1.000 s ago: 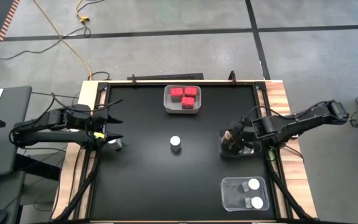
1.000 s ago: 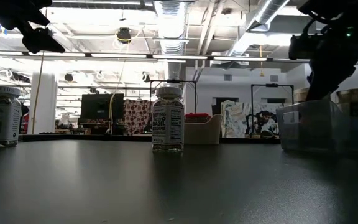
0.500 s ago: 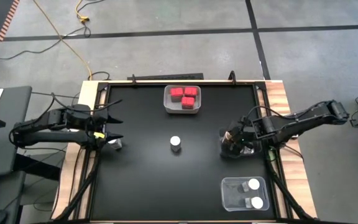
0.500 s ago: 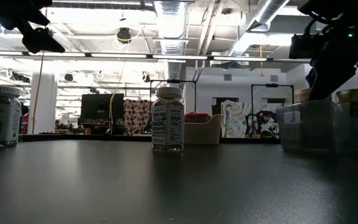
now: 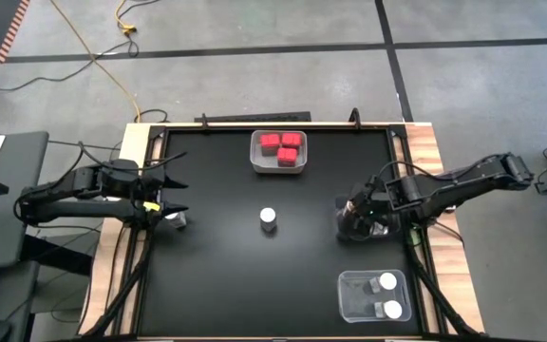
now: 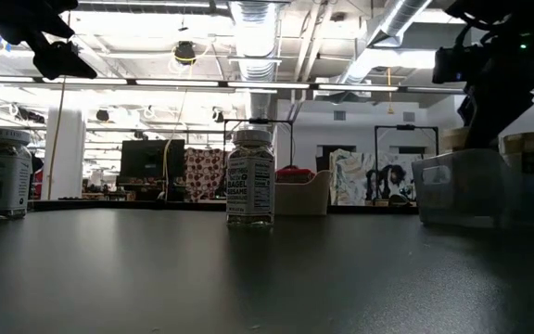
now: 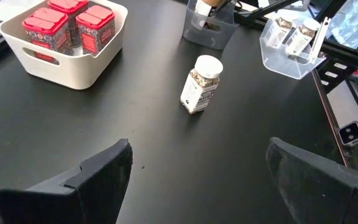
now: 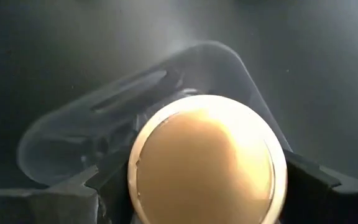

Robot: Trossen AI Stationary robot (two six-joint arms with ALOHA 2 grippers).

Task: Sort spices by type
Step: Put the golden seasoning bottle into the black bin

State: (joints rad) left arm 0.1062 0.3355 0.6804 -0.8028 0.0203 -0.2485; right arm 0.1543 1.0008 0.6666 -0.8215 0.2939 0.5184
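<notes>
As sorted — three red boxes (image 5: pixel 281 145), two white-lidded jars (image 5: pixel 268 218).

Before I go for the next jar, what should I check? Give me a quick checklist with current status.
1. Left end effector open and empty: ok.
2. Right end effector clear of the brown-lidded jar: not ok, the lid is between its open fingers.
3. Centre white-lidded jar upright, nothing crowding it: ok.
4. Clear bin has room beside its two jars: ok.
5. Jar near the left end effector sorted: not ok, it stands loose on the table.
</notes>
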